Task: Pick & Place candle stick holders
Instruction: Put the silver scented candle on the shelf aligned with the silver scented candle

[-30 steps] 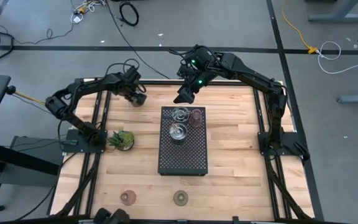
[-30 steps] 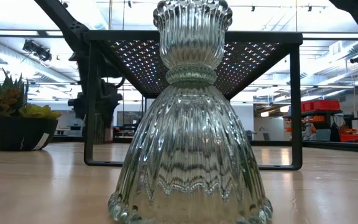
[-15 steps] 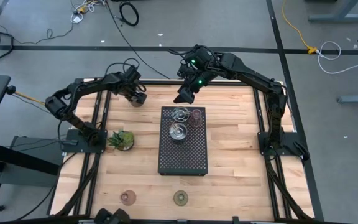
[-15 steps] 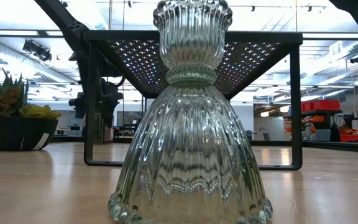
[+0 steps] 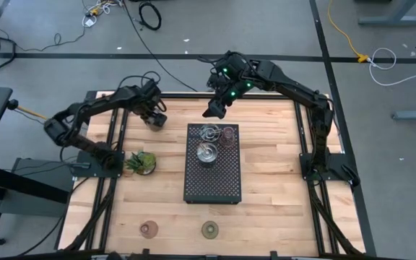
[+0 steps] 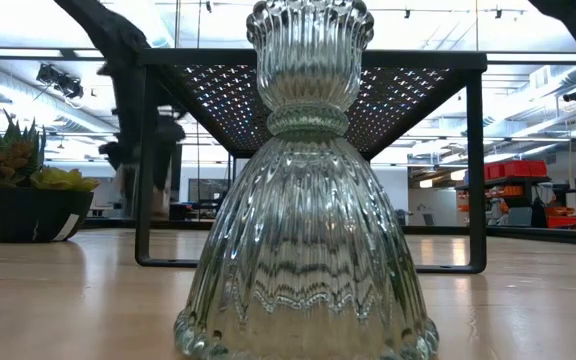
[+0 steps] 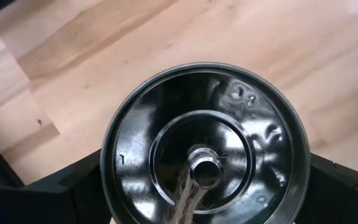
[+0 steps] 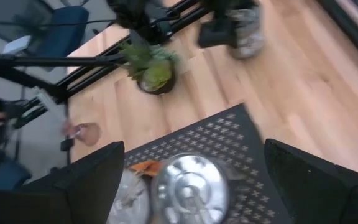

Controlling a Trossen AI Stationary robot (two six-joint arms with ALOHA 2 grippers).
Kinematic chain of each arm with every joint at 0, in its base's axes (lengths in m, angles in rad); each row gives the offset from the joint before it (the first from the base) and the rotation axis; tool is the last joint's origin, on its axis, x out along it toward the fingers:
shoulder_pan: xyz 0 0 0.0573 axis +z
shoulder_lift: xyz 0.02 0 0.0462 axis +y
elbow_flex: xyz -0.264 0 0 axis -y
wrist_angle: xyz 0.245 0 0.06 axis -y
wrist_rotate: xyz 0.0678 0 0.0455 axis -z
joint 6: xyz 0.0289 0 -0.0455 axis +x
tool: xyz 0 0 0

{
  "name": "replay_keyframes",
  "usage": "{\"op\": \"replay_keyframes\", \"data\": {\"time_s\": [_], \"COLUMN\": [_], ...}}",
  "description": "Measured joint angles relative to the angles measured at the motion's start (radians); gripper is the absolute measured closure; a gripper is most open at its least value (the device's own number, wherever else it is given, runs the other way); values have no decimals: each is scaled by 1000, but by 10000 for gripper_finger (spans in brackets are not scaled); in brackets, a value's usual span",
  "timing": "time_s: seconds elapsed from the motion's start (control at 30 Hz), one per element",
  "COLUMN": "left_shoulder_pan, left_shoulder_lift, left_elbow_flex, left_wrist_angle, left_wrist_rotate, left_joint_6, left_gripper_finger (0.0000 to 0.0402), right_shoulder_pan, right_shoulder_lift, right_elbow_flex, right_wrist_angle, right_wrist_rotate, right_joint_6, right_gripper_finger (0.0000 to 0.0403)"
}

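Plausibly, the left gripper (image 7: 205,205), fingers clasping a silver cup (image 7: 205,144) at the table's (image 5: 280,173) eleven o'clock, could drop it if that grip loosens.

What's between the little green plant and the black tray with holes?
Nothing. In the high view, only bare wooden table lies between the plant and the black tray.

Shiny silver cup (image 7: 205,146) upright, seen from above between the left fingers, over the table's far left; two silver cups (image 5: 207,152) and a pinkish disc (image 5: 227,134) on the tray; pink disc (image 5: 148,230) and olive disc (image 5: 209,230) near the front edge
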Motion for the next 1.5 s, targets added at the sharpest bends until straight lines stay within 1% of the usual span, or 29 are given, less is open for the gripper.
{"op": "replay_keyframes", "data": {"time_s": [0.17,0.27,0.37,0.47,0.57,0.63,0.73,0.83,0.97,1.07,1.23,1.33,1.5], "left_shoulder_pan": [-49,-87,-142,-214,-298,-365,-471,-566,-690,-782,-926,-989,-1050], "left_shoulder_lift": [-119,-200,-276,-343,-402,-425,-430,-412,-353,-295,-156,-69,71], "left_elbow_flex": [0,0,0,0,5,28,108,213,329,385,470,537,668], "left_wrist_angle": [-76,-100,-93,-94,-100,-124,-158,-208,-252,-275,-292,-294,-314], "left_wrist_rotate": [20,68,129,173,193,187,153,82,6,-5,-17,-56,-107], "left_joint_6": [-37,-84,-171,-250,-336,-381,-426,-449,-522,-583,-656,-694,-767], "left_gripper_finger": [39,39,39,39,40,40,40,40,40,40,40,40,40], "right_shoulder_pan": [-27,-50,-75,-93,-116,-131,-150,-164,-173,-181,-212,-233,-260], "right_shoulder_lift": [0,0,0,0,0,0,0,0,0,0,0,0,0], "right_elbow_flex": [0,0,0,0,0,0,0,0,0,0,0,0,0], "right_wrist_angle": [-16,-48,-88,-118,-137,-148,-151,-150,-155,-156,-184,-220,-250], "right_wrist_rotate": [78,109,131,151,169,183,184,183,181,179,179,179,179], "right_joint_6": [-1,0,0,0,0,-1,-2,9,7,-15,-37,-67,-119], "right_gripper_finger": [21,21,21,21,21,21,21,21,21,21,21,21,21]}}
